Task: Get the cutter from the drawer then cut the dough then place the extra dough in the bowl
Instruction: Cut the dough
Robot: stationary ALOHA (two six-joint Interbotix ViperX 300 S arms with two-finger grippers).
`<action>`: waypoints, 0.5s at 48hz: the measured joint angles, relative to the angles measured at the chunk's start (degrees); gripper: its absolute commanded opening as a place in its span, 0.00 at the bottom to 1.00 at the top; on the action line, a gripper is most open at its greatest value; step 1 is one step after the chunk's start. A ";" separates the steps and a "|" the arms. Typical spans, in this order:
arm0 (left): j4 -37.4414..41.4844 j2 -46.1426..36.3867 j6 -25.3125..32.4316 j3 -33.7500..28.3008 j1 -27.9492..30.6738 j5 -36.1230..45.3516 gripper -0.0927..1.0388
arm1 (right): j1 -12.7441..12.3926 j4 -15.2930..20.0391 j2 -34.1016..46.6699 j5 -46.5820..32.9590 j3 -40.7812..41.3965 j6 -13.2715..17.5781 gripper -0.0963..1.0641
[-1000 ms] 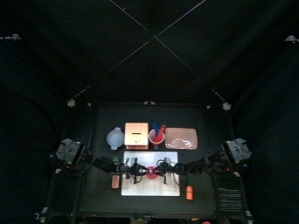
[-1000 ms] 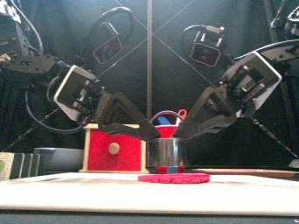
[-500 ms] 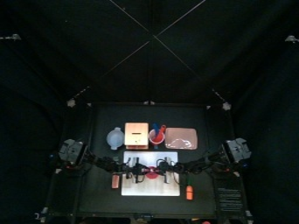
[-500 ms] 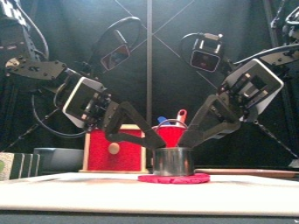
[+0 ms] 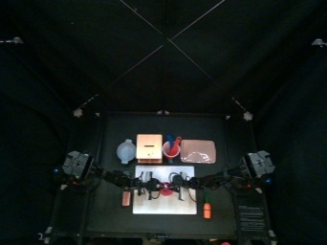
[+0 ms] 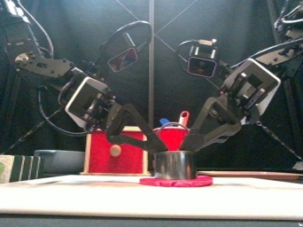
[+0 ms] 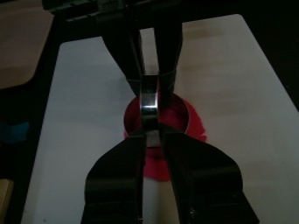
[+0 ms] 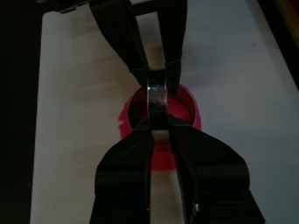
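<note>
The cutter [image 6: 175,164] is set upright on the red dough [image 6: 178,181] at the middle of the white cutting board [image 5: 147,206]. Its handle is clamped from left and right by the left hand [image 7: 149,133] and right hand [image 8: 162,129], presumably so pressure is spread evenly.

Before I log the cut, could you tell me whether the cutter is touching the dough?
Touching. The front view shows the cutter standing on the dough, with no gap beneath.
</note>
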 measured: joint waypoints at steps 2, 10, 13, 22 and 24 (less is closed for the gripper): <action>-0.09 0.09 0.00 0.00 -0.09 0.00 0.59 | 0.00 0.44 0.00 0.00 0.00 0.00 0.51; -0.18 0.44 0.00 -0.18 -0.18 0.09 0.59 | 0.70 1.85 0.09 0.00 0.35 0.00 0.51; -0.18 0.44 0.00 -0.09 -0.26 0.00 0.59 | 0.88 2.11 0.09 0.09 0.44 0.00 0.51; 0.26 0.44 0.00 -0.35 -0.53 0.09 0.59 | 1.14 2.99 0.09 1.32 0.44 0.00 0.51; 0.53 0.53 0.09 -0.35 -0.53 0.09 0.59 | 1.14 2.99 0.09 1.32 0.44 0.00 0.51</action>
